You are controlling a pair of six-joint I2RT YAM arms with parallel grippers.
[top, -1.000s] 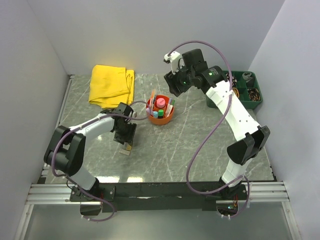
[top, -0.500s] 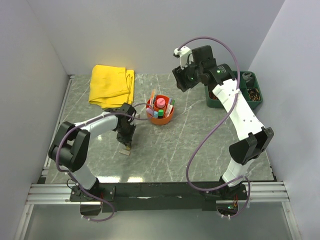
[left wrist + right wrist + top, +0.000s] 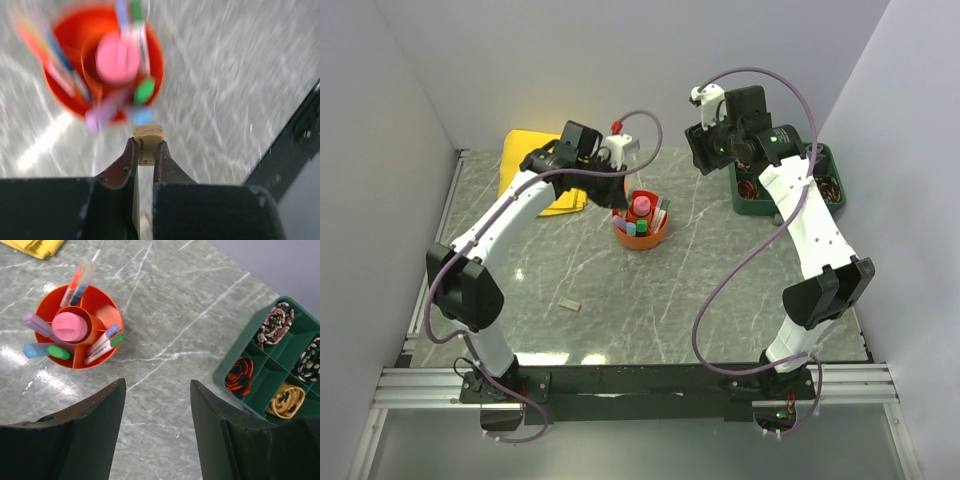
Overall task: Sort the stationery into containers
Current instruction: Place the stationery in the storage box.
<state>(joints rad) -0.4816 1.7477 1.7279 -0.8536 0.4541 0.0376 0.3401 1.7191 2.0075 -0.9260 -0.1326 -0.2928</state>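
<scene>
Pinching the tan eraser (image 3: 148, 132) in the left fingers (image 3: 127, 165); ideally centring over a free orange organiser (image 3: 106, 316) compartment before loosening; right fingers (image 3: 95, 410) hanging wide, empty.

The table (image 3: 165, 405) is seen as polished grey-green stone, veined white and marked by glare patches. The orange organiser (image 3: 106, 315) is shown in smooth, glossy plastic, as is the pink cap (image 3: 70, 325). A matt tan eraser block (image 3: 148, 132) is set against the dull black fingers (image 3: 125, 167) of the left gripper (image 3: 146, 150). The green tray (image 3: 265, 374) is moulded plastic. The yellow cloth (image 3: 525, 160) is soft, matt fabric.
</scene>
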